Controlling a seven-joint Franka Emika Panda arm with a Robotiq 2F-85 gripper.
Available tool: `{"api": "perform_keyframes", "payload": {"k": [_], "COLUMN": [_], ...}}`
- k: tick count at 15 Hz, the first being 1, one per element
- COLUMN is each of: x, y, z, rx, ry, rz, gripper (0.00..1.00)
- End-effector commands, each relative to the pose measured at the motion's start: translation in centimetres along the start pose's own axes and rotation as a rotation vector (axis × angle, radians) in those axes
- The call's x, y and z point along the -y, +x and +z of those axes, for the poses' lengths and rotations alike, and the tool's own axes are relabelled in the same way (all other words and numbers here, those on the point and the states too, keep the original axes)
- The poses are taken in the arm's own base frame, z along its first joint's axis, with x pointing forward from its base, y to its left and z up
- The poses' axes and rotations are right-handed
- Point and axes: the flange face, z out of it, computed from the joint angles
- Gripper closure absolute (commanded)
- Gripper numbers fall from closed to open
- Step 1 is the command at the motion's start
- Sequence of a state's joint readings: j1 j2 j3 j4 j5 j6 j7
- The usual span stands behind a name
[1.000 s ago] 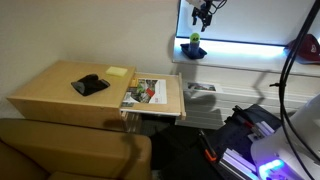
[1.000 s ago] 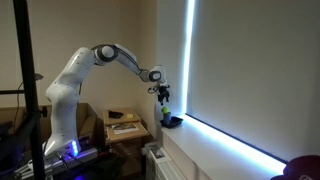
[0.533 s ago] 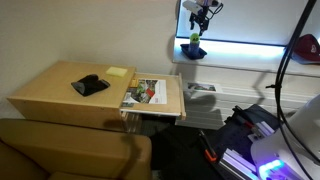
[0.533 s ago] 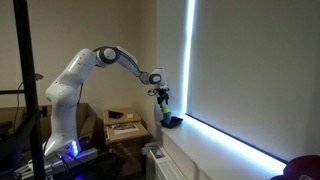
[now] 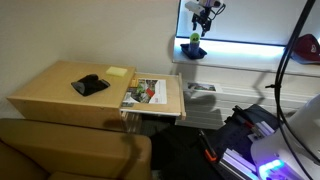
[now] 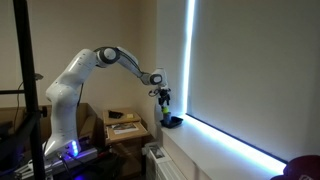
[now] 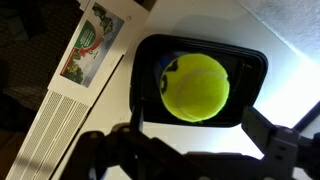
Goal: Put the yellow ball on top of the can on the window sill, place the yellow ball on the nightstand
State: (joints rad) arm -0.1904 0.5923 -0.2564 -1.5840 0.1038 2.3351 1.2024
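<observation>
Window sill (image 7: 110, 100) holds one can (image 6: 165, 117) topped by one yellow ball (image 7: 195, 87); two fingers (image 7: 283, 152) spread apart, empty.

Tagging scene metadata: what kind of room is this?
Probably a bedroom or small living room in a home. A wooden nightstand stands next to a brown upholstered seat, and a white window sill runs under a drawn blind.

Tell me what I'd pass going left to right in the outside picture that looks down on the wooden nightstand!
black object → yellow notepad → magazine → yellow ball → red object at the right edge.
</observation>
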Motion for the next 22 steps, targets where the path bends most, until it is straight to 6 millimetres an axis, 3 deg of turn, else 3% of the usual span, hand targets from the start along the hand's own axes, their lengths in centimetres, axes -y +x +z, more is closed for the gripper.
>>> {"api": "perform_keyframes", "payload": {"k": [1,6,19,22], "x": [0.0,0.2,0.2,0.1], "y": [0.2,-0.9,-0.8,-1.4], "z": [0.1,0.7,0.4,1.3], "rx": [0.000,0.018,0.010,0.016], "ry": [-0.002,-0.012,-0.007,-0.025], "rz": [0.000,-0.013,-0.012,-0.022], "gripper": [0.00,0.00,0.00,0.00]}}
